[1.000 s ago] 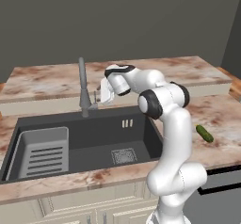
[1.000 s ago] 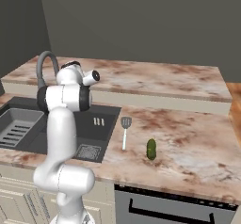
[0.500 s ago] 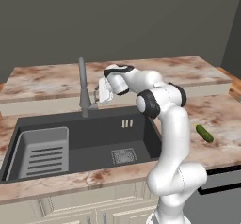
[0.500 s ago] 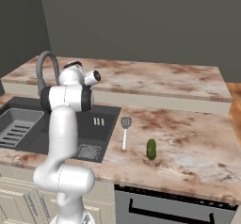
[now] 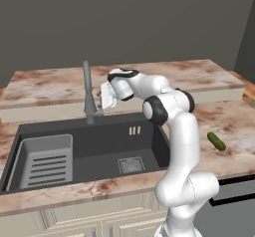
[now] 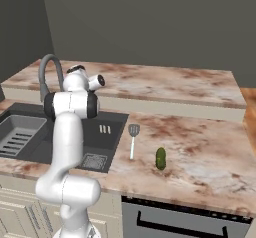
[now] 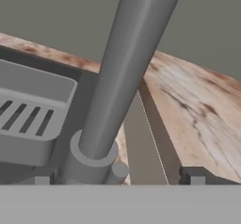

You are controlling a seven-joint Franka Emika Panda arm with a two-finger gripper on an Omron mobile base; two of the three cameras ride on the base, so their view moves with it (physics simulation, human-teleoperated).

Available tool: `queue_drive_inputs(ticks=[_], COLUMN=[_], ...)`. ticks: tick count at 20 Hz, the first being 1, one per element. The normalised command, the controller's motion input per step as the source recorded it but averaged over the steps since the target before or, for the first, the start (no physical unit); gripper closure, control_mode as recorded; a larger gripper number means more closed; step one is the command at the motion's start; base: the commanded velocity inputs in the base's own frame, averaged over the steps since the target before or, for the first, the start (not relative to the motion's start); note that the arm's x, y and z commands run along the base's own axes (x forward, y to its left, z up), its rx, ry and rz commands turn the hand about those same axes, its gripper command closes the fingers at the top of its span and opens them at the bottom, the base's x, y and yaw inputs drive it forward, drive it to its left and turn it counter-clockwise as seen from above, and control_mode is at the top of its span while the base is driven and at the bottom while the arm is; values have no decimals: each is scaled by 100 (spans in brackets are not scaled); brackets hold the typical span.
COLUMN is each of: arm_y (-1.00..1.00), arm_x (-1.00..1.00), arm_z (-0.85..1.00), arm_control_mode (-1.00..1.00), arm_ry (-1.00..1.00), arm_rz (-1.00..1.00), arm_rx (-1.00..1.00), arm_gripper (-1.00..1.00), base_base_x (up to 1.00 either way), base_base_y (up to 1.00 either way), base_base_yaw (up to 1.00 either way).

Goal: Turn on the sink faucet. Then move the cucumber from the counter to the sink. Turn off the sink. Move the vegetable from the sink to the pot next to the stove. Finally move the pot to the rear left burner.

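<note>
Sink faucet: rigid metal, slick; push thin side lever (small target), don't grasp spout. Jaws released wide, grasping nothing.

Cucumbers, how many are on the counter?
1. The cucumber lies on the counter, to the right of the sink, just right of the spatula. The arm might hide another.

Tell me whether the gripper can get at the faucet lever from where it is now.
Probably yes: the open gripper sits right beside the sink faucet base, its lever just ahead between the fingertips, nothing between.
</note>
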Motion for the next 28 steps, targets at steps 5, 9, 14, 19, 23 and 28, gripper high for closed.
queue_drive_inputs(ticks=[5,9,14,19,23,28], arm_y=[25,4,2,-2,-20,-29], arm_x=[6,0,7,0,0,-3], arm_z=[-4,-8,-9,-14,-26,-31], arm_control_mode=[-100,-100,-100,-100,-100,-100], arm_ry=[0,0,0,0,1,7], arm_rz=[1,0,-4,-21,-23,-15], arm_rx=[0,0,0,0,2,2], arm_gripper=[100,100,100,100,100,100], base_base_x=[0,0,0,0,0,0], base_base_y=[0,0,0,0,0,0], base_base_yaw=[0,0,0,0,0,0])
